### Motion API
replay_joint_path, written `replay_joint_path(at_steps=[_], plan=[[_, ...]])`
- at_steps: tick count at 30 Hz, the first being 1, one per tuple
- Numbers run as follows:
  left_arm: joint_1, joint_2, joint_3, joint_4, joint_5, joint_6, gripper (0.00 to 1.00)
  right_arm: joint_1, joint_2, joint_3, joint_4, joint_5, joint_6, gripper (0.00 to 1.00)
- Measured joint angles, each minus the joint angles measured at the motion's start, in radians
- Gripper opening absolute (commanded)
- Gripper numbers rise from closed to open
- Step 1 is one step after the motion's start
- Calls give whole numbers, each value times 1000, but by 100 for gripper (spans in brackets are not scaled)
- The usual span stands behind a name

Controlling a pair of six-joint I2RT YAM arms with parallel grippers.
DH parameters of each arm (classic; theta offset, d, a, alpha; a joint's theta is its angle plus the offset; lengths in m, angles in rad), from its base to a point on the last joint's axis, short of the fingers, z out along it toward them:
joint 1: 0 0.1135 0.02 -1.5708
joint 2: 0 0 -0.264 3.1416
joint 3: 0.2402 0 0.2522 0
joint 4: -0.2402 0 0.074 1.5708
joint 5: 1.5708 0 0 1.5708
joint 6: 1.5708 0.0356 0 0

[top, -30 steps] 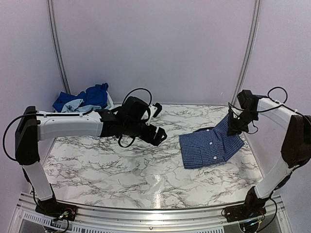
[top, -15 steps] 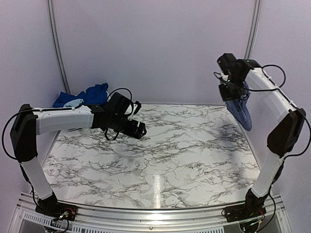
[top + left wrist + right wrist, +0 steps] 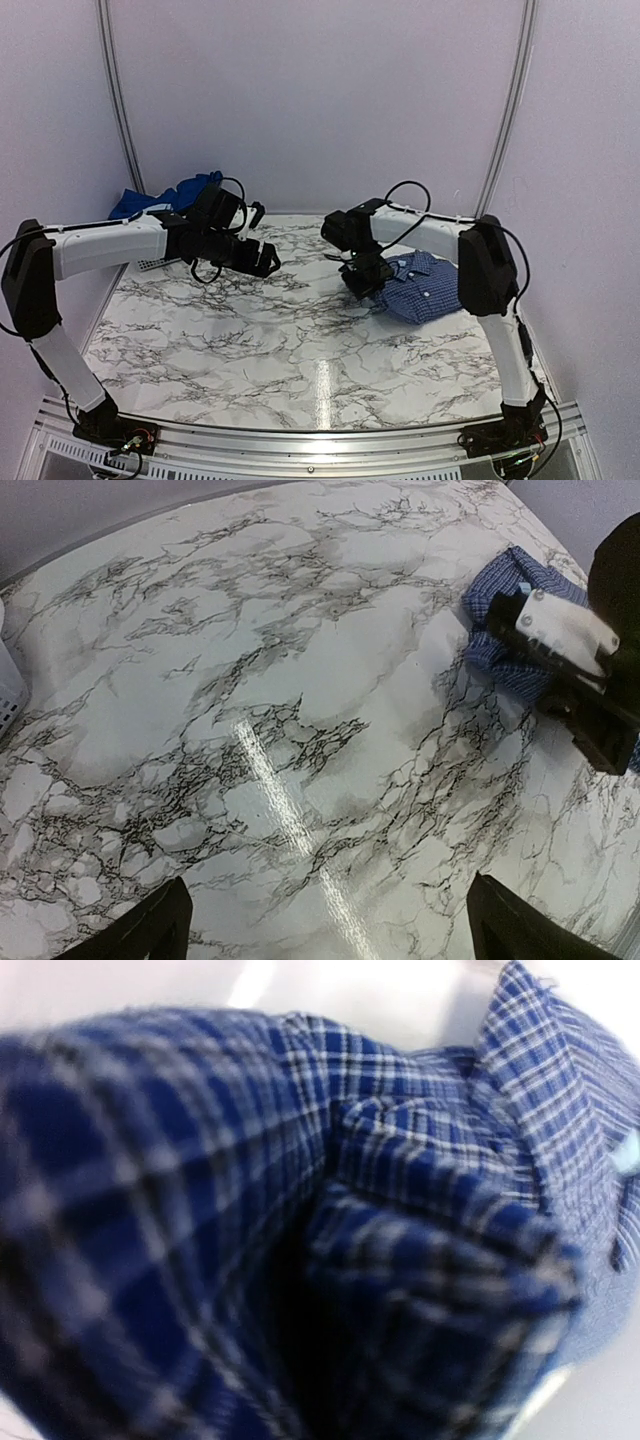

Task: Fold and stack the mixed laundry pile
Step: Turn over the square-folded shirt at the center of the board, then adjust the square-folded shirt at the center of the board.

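Left pincer [image 3: 265, 262] released, fingers [image 3: 150, 930] spread wide, nothing between; hovers over tabletop [image 3: 250, 340] left of centre, toward far edge. Royal blue clothes [image 3: 190, 193] heaped at far left corner. Right pincer [image 3: 365, 283] at left edge of navy checked shirt [image 3: 428, 292], which lies crumpled near right edge. Checked fabric fills right wrist view, fingers hidden: clenched or released, cannot tell.

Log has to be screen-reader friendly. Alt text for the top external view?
The right gripper sits at the edge of a bunched navy check shirt on the marble table, right of centre. The left gripper hovers over the table, left of centre, near a heap of blue clothes in the back-left corner.
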Motion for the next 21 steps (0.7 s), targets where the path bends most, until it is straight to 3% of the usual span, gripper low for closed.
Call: replay_joint_path(at_steps=[2,7,8,11,14,15,16,18,21], plan=[[8,-12,-23,0,13,-8,99,49,69,64,5,-66,1,8],[31,-51,-87,6,43,-35,99,135,161,225,53,-335,5,73],[39,-61,-100,8,51,-44,99,144,159,241,72,-403,6,81],[60,-89,-117,12,79,-62,99,140,109,250,156,-575,17,86],[68,-104,-117,29,119,-68,99,74,-72,107,298,-716,33,82],[63,-106,-117,34,131,-68,99,35,-161,28,347,-750,37,80],[28,-108,-115,47,163,-60,99,-127,-398,-151,454,-816,50,73],[0,-102,-109,42,170,-58,99,-195,-447,-198,510,-826,43,70],[-90,-36,-35,47,183,-56,91,-316,-529,-379,581,-819,4,63]])
